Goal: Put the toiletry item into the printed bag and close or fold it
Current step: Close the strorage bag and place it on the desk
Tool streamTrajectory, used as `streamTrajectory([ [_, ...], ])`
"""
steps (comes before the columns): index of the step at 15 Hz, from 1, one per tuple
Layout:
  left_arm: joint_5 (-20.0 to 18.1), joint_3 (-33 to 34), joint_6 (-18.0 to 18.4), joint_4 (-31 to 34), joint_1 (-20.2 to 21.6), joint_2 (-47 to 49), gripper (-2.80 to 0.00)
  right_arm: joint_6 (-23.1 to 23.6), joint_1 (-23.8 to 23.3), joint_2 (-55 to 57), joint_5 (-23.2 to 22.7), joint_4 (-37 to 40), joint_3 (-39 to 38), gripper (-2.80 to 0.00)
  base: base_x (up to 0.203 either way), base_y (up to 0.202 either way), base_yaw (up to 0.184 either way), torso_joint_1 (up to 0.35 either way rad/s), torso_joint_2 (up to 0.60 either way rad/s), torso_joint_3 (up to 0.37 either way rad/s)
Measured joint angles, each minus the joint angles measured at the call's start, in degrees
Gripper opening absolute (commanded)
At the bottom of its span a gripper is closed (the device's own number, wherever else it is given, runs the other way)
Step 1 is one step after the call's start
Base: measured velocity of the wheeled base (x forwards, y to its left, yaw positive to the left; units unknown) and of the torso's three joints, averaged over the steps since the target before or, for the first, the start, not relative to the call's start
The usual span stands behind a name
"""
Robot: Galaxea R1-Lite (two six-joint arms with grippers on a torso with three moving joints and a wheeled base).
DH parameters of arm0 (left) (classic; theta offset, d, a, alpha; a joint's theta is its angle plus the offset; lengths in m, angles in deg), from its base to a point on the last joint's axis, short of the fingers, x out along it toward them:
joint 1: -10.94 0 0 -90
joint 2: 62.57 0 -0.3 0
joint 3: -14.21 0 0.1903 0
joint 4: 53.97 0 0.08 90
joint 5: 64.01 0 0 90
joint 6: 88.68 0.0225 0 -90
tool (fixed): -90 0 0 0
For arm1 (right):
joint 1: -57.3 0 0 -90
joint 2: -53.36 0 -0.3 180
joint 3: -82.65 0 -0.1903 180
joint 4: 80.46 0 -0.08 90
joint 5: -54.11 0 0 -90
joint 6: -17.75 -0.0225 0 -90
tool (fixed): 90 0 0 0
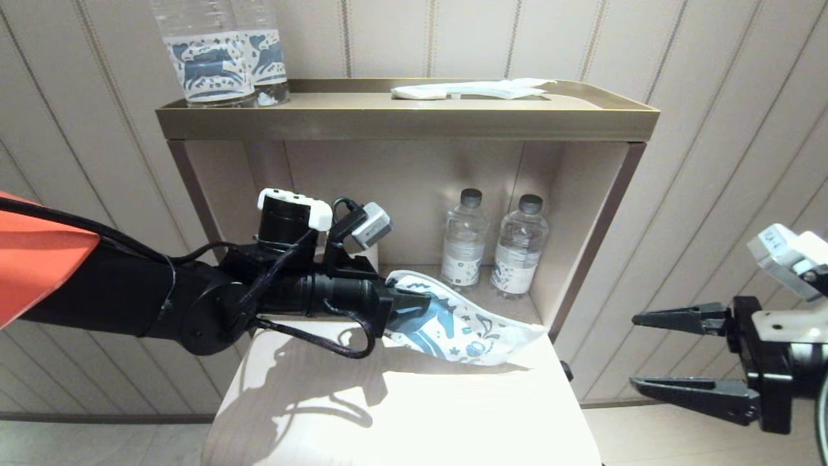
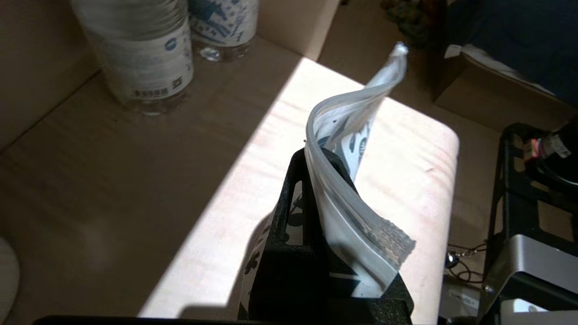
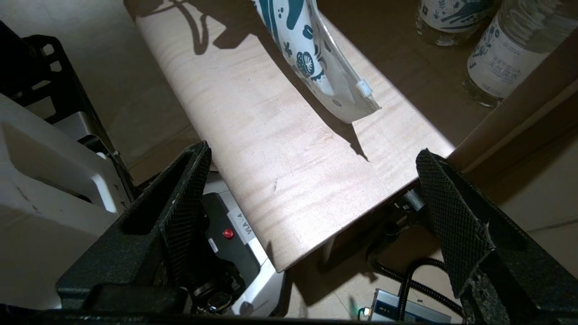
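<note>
My left gripper is shut on one end of the printed bag, a flat white pouch with a dark blue horse. It holds the bag just above the pale wooden table, and the far end sags toward the right. The left wrist view has the bag's zip-strip edge curling up past the black fingers. In the right wrist view the bag's free end hangs over the table. My right gripper stands open off the table's right edge, empty. The toothbrush is not visible in any view.
A white wrapped packet lies on the top shelf tray, beside two clear bottles with blue horse labels. Two small water bottles stand in the cubby behind the bag. The cubby's side wall is at the right.
</note>
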Motion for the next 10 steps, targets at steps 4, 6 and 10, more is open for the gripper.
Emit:
streamTrajectory([
  [4,4.17,-0.22,-0.37,2.57,1.48,0.85,-2.80,-0.06,-0.02,-0.16,-1.39,0.05,-0.32,0.00,0.000,0.000,0.000,0.000,0.00,0.000],
  [6,5.57,0.28,-0.78,2.60,1.76,0.74,0.00,-0.09,-0.02,-0.15,-1.77,0.05,-0.50,0.00,0.000,0.000,0.000,0.000,0.00,0.000],
  [10,5.81,1.21,-1.15,3.12,1.81,-0.75,0.00,-0.05,-0.02,-0.17,-1.98,0.05,-0.66,0.00,0.000,0.000,0.000,0.000,0.00,0.000],
])
